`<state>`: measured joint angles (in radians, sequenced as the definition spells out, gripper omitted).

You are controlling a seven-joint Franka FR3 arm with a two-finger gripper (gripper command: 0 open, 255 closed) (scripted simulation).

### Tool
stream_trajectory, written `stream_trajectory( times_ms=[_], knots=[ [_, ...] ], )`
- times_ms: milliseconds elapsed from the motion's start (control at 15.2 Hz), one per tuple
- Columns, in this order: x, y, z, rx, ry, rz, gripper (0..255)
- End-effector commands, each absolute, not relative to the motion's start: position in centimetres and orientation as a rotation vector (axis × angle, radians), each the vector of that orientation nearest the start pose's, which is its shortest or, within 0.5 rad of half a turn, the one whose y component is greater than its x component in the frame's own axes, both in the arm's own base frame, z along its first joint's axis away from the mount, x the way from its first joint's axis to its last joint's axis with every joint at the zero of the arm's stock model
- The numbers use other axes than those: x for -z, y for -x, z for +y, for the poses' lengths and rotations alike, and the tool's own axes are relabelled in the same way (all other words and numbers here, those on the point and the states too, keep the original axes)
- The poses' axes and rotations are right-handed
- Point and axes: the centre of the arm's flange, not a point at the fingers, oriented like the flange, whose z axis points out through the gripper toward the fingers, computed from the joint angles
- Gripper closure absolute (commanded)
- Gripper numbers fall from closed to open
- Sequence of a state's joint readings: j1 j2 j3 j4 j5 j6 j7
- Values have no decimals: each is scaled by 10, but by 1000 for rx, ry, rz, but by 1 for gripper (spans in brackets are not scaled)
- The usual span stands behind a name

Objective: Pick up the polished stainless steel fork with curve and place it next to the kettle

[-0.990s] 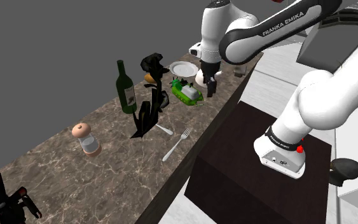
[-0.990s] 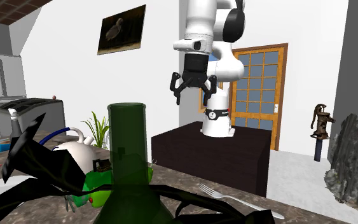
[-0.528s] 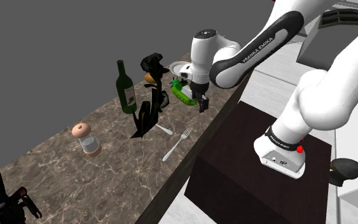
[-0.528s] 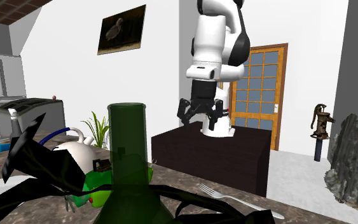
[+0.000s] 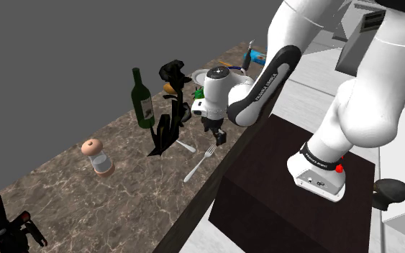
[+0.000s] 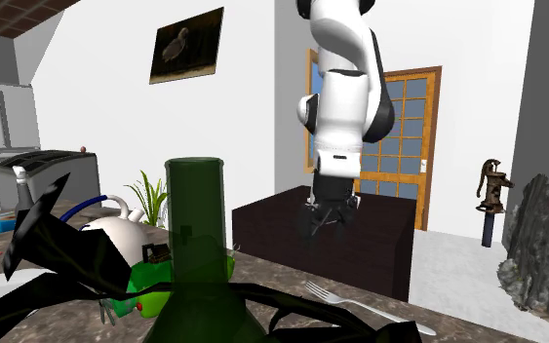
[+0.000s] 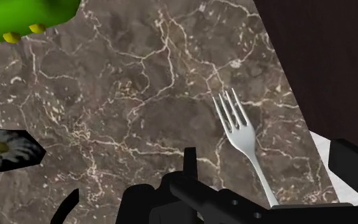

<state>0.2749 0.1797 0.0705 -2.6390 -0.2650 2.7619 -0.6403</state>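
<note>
Fork: silver fork lies flat on the brown marble counter, close to its front edge.
Gripper: black gripper hangs low over the tine end, fingers spread, holding nothing.
Nearby: green bottle stands farther back.

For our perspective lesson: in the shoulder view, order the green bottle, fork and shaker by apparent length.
Longest to shortest: green bottle, fork, shaker; the last two look close in length.
</note>
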Motion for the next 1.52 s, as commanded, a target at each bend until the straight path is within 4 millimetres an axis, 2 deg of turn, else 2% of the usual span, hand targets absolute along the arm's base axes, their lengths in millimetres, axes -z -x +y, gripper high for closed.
stream_trajectory(
  times_ms=[0, 198, 264, 726, 1254, 1320, 1452],
  knots=[
    [-153, -388, 164, -93, 2551, -1938, 0],
    [-119, -385, 183, -81, 2450, -2051, 0],
    [-119, -385, 183, -81, 2450, -2051, 0],
    [-79, -385, 180, -81, 2450, -2051, 0],
    [-79, -385, 180, -81, 2450, -2051, 0],
    [-79, -385, 180, -81, 2450, -2051, 255],
    [-79, -385, 180, -81, 2450, -2051, 255]
  ],
)
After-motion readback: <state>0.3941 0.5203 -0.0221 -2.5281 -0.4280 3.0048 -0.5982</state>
